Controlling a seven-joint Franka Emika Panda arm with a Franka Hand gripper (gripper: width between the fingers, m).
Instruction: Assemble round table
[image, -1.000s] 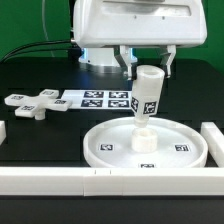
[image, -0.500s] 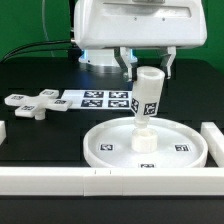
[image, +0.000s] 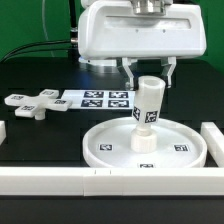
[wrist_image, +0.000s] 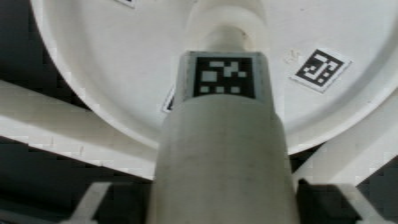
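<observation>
Post (image: 148, 105) is what your coming move turns on. It stands on end at the centre of the round disc (image: 108, 146), with its foot on the small raised hub there. Its long axis is close to vertical, and the top leans a little toward the exterior view's right. The tagged face points toward the exterior camera.

Your gripper (image: 150, 83) hangs directly above it, with one of the jaws on each side of the post's upper end, so the post lies straight down from the wrist. The wrist view agrees: the post runs away from the camera, down the middle of the picture, to the disc below.

From the exterior view the jaws look closed on the post. The pads are pressing on it.

My reading is that you are seating the post into the hub. Bring the wrist in line with the post's axis, or that slight lean may bind it.

The cross-shaped piece (image: 35, 103) stands on its short stem on the counter (image: 50, 135), well apart toward the exterior view's left, beside the marker board (image: 100, 98).
</observation>
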